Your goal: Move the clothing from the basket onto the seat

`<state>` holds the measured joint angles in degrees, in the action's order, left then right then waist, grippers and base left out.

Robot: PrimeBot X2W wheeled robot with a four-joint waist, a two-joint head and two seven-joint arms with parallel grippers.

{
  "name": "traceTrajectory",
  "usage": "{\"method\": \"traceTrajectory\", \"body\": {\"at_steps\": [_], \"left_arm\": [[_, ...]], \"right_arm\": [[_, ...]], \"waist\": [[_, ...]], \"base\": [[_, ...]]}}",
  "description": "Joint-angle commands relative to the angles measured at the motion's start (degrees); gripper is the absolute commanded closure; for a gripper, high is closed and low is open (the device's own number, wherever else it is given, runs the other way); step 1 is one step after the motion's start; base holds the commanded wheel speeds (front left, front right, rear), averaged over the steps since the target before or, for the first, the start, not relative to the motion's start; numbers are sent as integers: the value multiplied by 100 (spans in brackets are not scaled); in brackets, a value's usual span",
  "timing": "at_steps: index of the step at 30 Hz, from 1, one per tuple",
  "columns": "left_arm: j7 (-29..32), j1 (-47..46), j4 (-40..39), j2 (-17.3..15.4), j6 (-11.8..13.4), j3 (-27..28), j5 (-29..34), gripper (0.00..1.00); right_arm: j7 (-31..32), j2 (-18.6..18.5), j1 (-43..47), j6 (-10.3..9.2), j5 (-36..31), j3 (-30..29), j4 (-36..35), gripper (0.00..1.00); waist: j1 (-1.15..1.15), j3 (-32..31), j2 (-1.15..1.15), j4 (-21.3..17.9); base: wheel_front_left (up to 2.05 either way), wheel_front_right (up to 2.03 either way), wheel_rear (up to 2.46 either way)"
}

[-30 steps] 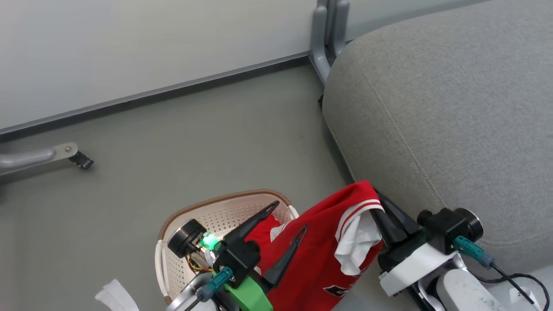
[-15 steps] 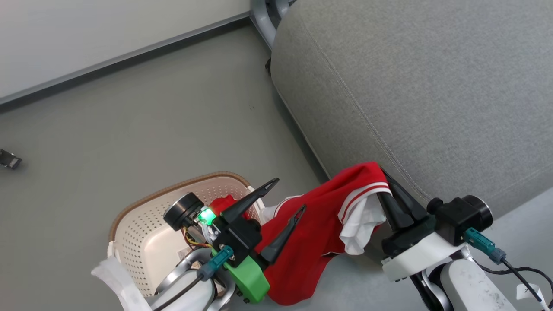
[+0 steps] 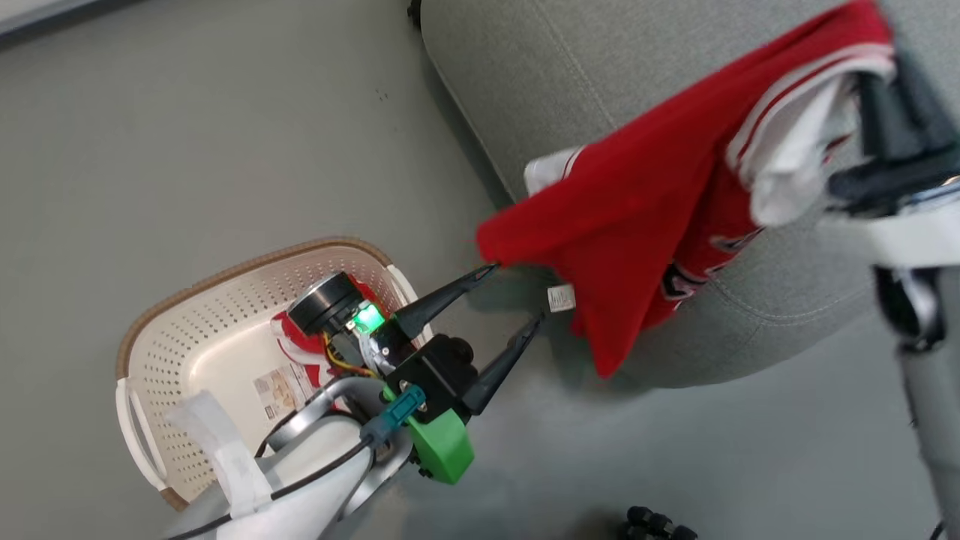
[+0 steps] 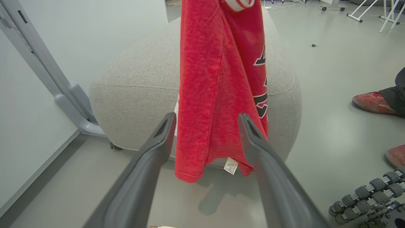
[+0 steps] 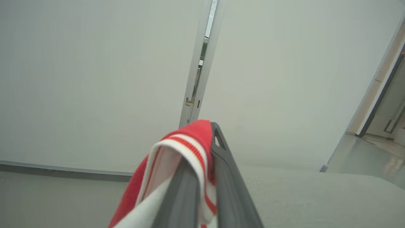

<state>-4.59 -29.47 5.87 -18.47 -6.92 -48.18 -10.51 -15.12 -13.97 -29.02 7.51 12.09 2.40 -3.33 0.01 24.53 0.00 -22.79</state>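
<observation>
Right pincer: fingers closed tight on the red-and-white striped trim of the jersey, which folds over the fingertips; blurred at the upper right of the head view.
Jersey from the right pincer: hangs straight down from the grip in front of the rounded side of the seat, with its hem off the floor; whether it brushes the seat cannot be told.
Left pincer: spread wide, holding nothing.
Jersey from the left pincer: in the left wrist view it hangs just past the fingertips, framed between the two fingers; in the head view one fingertip sits right at the jersey's leftmost corner, and contact cannot be told.
Writing: dark letters edged in white on the jersey's front, cut off by a fold and not readable; a small white tag at the hem, its print too small to read; a pale sticker on the basket's bottom, also unreadable.
Basket: cream, full of holes, with a brown rim and a white side handle, on the floor near the seat and behind the left pincer.
Red garment: lies inside the basket, white trim showing, partly hidden by the left wrist.
Seat: grey fabric with a stitched seam, much larger than the basket.
Person: two red shoes at the edge of the left wrist view, well apart from the seat.
Small wheels: a dark row on the floor.
</observation>
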Motion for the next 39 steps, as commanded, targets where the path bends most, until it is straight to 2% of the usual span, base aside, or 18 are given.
{"method": "traceTrajectory", "body": {"at_steps": [1,6,12,18,21,25,26,29,34,35,36,37,39], "left_arm": [[44,-205,-32,-57,-12,-27,27,0],[128,-602,-96,-89,-43,-181,54,0],[176,-953,-155,-122,-47,-314,111,0],[215,-1244,-215,-61,-53,-447,139,0],[167,-1337,-165,-29,-56,-488,110,0],[60,-1406,-46,87,-56,-531,61,0],[-19,-1400,39,161,-29,-583,59,0],[-67,-1312,94,136,40,-567,20,0],[-139,-1172,123,91,160,-512,-33,0],[-167,-1152,114,98,206,-487,-59,0],[-197,-1139,106,101,247,-458,-71,0],[-224,-1110,102,119,304,-424,-106,0],[-283,-1050,134,167,382,-401,-153,0]], "right_arm": [[-6,-190,-374,-4,110,-188,37,100],[-4,-1256,-1916,-5,427,-736,522,100],[161,-2378,-3812,-5,568,-883,1130,100],[285,-2972,-5174,-5,376,-897,1586,100],[260,-3001,-5406,-5,279,-901,1971,100],[136,-2856,-4858,-5,194,-948,2660,100],[36,-2691,-4081,-6,242,-1188,3018,100],[-4,-2350,-3079,-5,275,-1471,3273,100],[-12,-1515,-1585,-6,306,-2159,3172,100],[-12,-1294,-1306,-5,275,-2305,3134,94],[-12,-1126,-1107,-5,226,-2417,3119,55],[-13,-954,-922,-5,127,-2629,3026,0],[-14,-618,-547,-6,-68,-2832,2910,0]], "waist": [[-1,644,0,159],[-1,1214,0,458],[-1,1783,0,766],[-1,2145,0,974],[-1,2207,0,1039],[-1,2199,0,1159],[-1,2130,0,1296],[-1,2067,0,1361],[-1,1937,0,1428],[-1,1901,0,1425],[-1,1867,0,1412],[-1,1823,0,1393],[-1,1707,0,1372]], "base": [[0,0,0],[0,0,0],[0,0,0],[0,0,0],[0,0,0],[0,0,0],[0,0,0],[0,0,0],[0,0,0],[0,0,0],[0,0,0],[0,0,0],[0,0,0]]}}
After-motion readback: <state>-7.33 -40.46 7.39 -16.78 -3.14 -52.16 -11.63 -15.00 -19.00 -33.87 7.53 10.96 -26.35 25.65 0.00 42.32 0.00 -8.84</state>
